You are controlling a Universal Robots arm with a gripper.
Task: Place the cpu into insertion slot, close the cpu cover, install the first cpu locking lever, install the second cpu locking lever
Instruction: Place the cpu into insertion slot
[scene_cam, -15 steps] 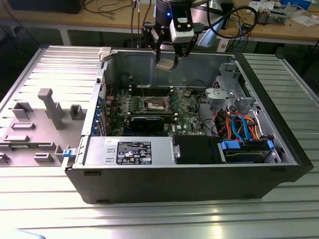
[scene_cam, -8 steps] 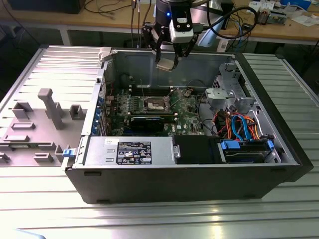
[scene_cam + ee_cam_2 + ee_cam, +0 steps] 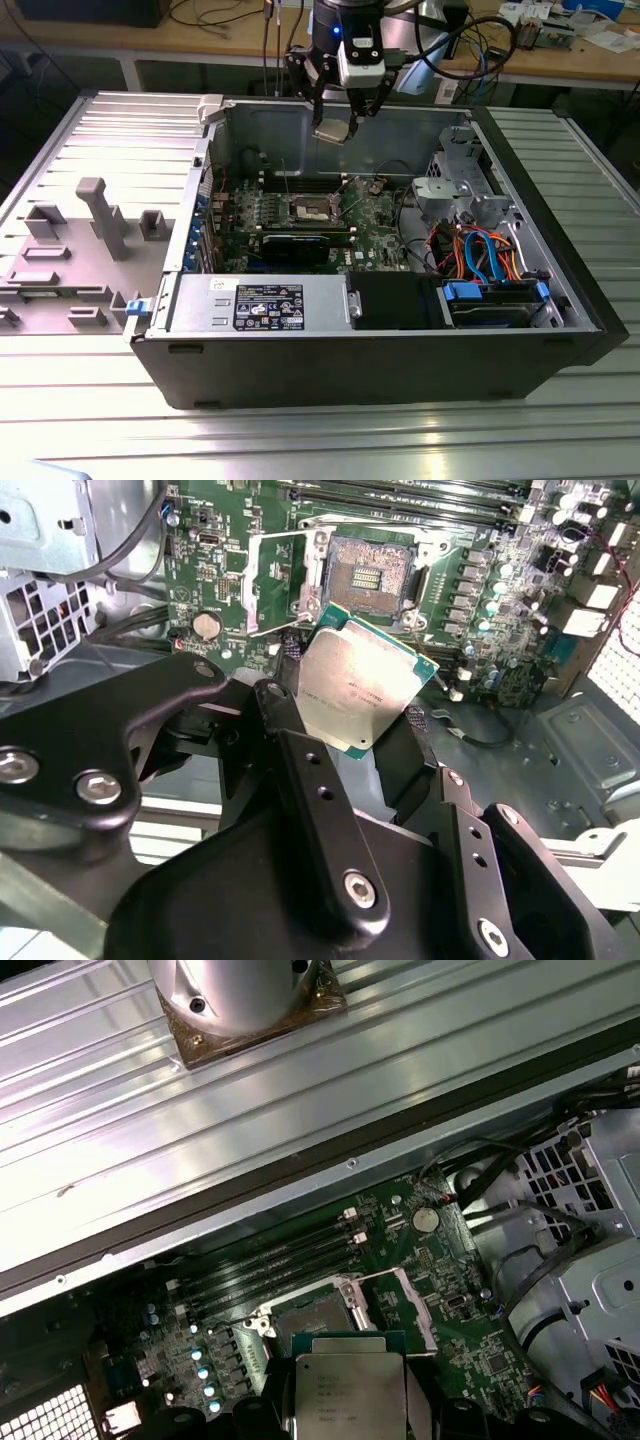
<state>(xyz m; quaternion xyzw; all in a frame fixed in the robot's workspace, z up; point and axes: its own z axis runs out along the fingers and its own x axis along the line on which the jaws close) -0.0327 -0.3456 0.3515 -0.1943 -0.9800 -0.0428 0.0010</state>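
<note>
My gripper (image 3: 340, 118) hangs above the open computer case, shut on the cpu (image 3: 332, 131), a flat silver square with a green edge. In both wrist views the cpu (image 3: 360, 685) (image 3: 350, 1390) sits between the black fingers (image 3: 285, 730), tilted and well above the board. The insertion slot (image 3: 368, 575) (image 3: 310, 208) (image 3: 312, 1315) lies open on the green motherboard, its dark centre bare. The cpu cover (image 3: 278, 580) (image 3: 402, 1302), a thin silver frame, stands swung up beside the slot. The gripper is above and slightly to one side of the slot.
Long black memory slots (image 3: 400, 495) run next to the socket. A grey labelled power supply box (image 3: 265, 300) lines the case's near side. A drive cage with blue and orange cables (image 3: 480, 250) fills the exterior view's right. A grey fixture plate (image 3: 70, 260) lies outside the case.
</note>
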